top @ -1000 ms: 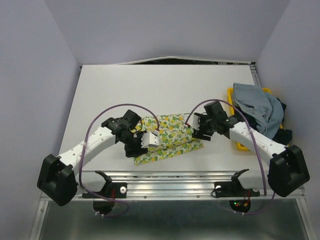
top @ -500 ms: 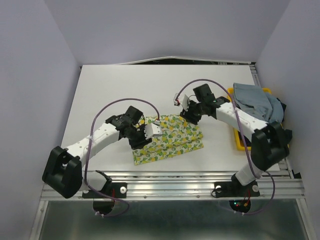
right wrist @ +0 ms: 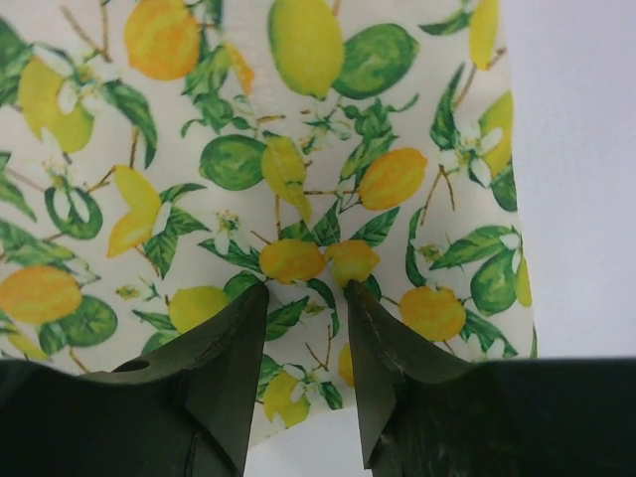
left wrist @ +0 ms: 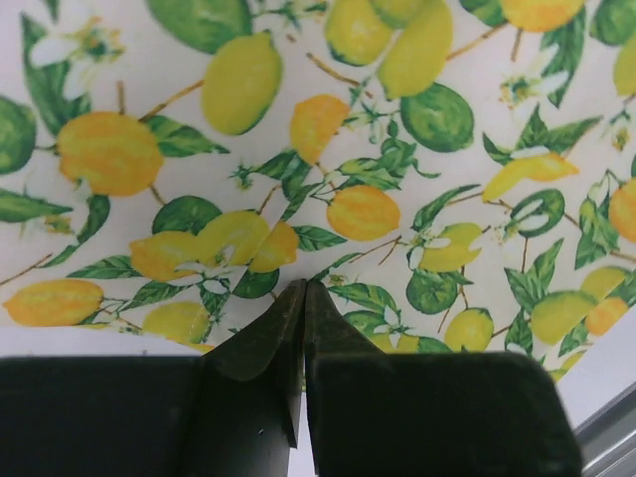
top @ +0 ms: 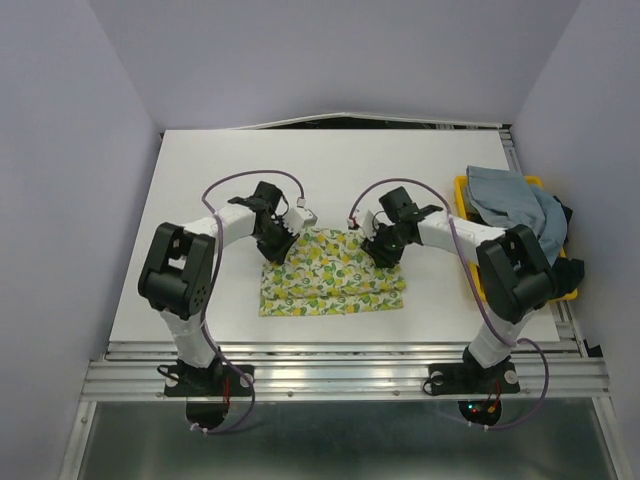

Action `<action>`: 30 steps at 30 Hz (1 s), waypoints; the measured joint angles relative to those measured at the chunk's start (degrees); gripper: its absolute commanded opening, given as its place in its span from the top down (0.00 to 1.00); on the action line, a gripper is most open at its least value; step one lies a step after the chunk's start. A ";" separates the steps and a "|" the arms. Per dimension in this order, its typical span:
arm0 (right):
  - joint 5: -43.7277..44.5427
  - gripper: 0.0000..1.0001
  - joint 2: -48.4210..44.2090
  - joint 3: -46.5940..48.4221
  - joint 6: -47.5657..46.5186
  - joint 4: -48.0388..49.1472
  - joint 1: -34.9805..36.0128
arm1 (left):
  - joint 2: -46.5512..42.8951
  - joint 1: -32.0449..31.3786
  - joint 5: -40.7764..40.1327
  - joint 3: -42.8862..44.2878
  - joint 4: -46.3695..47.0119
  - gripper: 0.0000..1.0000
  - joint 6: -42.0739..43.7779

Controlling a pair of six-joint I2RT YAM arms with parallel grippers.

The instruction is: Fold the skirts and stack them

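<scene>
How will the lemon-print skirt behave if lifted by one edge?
The flat, folded lemon-print cloth skirt likely droops and unfolds: it lies thin, with soft creases. Probably light; pushing would likely bunch it rather than slide it.

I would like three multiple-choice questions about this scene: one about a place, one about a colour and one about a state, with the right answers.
1. Where does the blue-grey skirt lie?
A. on the floor
B. on the yellow tray
C. hung on the wall

2. What print has the flat skirt on the table?
A. red stripes
B. black dots
C. yellow lemons and green leaves

3. How do the fingers of the left gripper stand?
A. closed together
B. wide open
C. around a bottle

Answers:
1 B: it is heaped on the tray at the right edge.
2 C: both wrist views show lemons and leaves on pale cloth.
3 A: the left wrist view shows the tips meeting, while those of the right gripper stand apart.
</scene>
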 measured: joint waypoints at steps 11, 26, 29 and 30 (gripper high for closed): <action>-7.32 0.52 -6.40 -7.10 11.21 -3.19 5.29 | 25.53 1.53 1.51 37.68 -2.73 0.60 -4.13; -2.84 0.50 -1.62 18.38 41.94 2.19 9.62 | -20.31 25.75 12.50 9.38 19.39 0.78 -35.65; -0.13 0.52 4.83 27.41 46.56 3.63 9.64 | -23.32 23.98 15.89 1.07 24.06 0.94 -40.04; 0.42 0.53 6.84 29.51 47.39 4.28 9.64 | -22.29 23.37 17.14 -0.72 25.00 0.97 -41.40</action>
